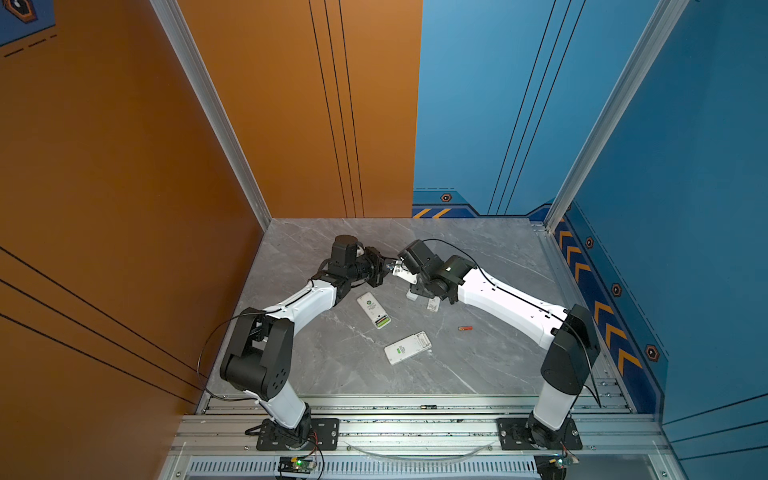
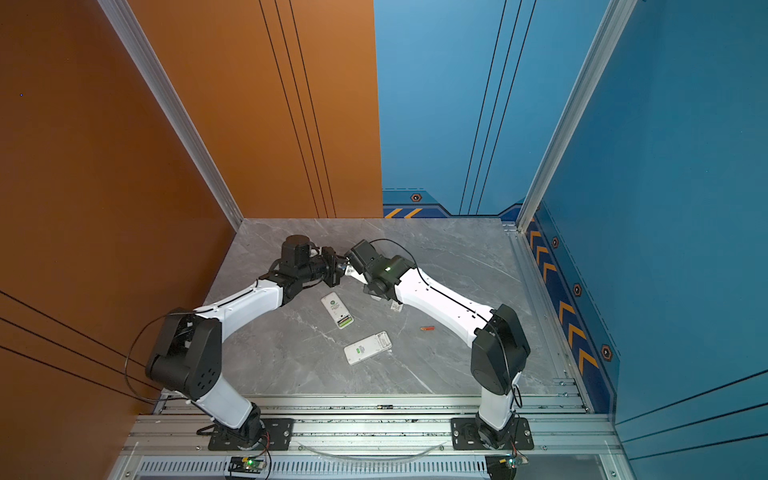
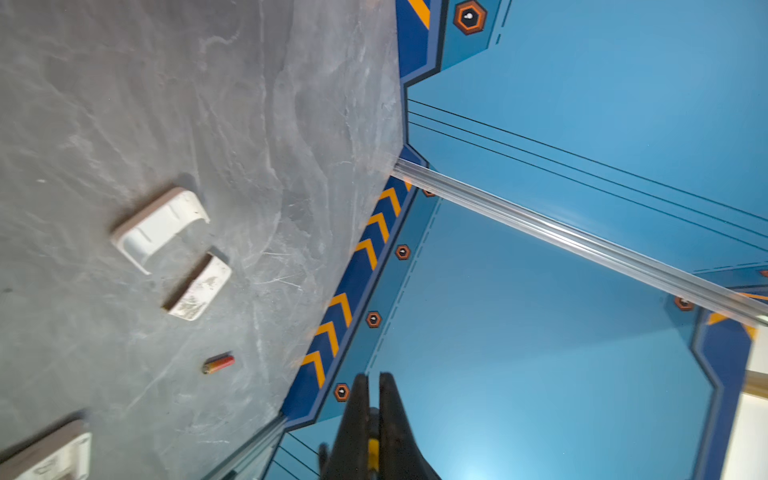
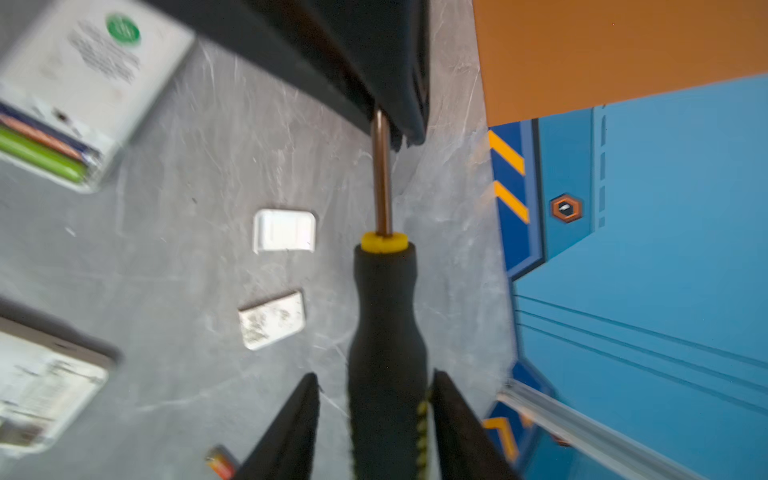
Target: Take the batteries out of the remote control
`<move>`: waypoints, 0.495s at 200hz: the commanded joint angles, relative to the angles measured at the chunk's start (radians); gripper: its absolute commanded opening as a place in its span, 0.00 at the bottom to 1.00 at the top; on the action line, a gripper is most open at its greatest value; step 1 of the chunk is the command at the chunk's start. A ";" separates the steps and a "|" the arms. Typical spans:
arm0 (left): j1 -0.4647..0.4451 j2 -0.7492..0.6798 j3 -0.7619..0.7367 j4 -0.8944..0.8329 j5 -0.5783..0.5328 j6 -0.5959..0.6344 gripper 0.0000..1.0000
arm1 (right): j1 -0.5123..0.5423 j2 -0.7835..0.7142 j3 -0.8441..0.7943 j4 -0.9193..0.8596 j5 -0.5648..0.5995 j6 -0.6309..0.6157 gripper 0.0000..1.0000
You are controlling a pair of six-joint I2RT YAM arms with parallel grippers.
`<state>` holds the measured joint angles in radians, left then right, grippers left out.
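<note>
Where the two arms meet above the far middle of the table (image 1: 478,257), the left gripper (image 3: 374,380) has its jaws drawn close together on the metal shaft of the screwdriver (image 4: 386,316); the right gripper (image 4: 374,374) stands around the black handle with its jaws parted, a gap showing between one finger (image 4: 291,415) and the handle, so it has no firm hold. The screwdriver hangs clear of the table between them. The orange-red battery (image 1: 465,328) lies loose on the table towards the right side, well apart from both remotes; the green battery (image 4: 41,160) sits in the open compartment at one end of the nearer-centre remote (image 1: 370,305), with a second cell (image 4: 37,131) just beside it, too blurred to tell its colours. The other remote (image 1: 407,348) lies back up, closer to the front edge. Two white covers (image 4: 284,230) (image 4: 272,320) rest near each other, not touching, below the grippers.
</note>
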<state>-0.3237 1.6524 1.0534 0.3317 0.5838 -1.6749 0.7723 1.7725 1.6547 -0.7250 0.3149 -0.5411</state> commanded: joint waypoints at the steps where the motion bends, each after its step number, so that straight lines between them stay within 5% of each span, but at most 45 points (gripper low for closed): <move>1: 0.019 0.040 -0.016 0.304 -0.071 -0.243 0.00 | -0.179 -0.119 0.122 -0.009 -0.387 0.320 0.68; 17: 0.018 0.076 -0.053 0.464 -0.135 -0.412 0.00 | -0.341 -0.124 0.206 0.018 -0.681 0.557 0.76; 34: 0.010 0.078 -0.048 0.509 -0.187 -0.493 0.00 | -0.446 -0.122 0.217 0.093 -0.915 0.653 0.78; 69: -0.061 0.119 -0.047 0.662 -0.337 -0.685 0.00 | -0.527 -0.050 0.229 0.161 -1.167 0.704 0.77; 99: -0.127 0.145 0.028 0.696 -0.444 -0.765 0.00 | -0.495 -0.021 0.166 0.294 -1.233 0.703 0.78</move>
<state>-0.4049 1.7741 1.0157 0.9009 0.2699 -2.0705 0.2501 1.6974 1.8572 -0.5186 -0.7353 0.1123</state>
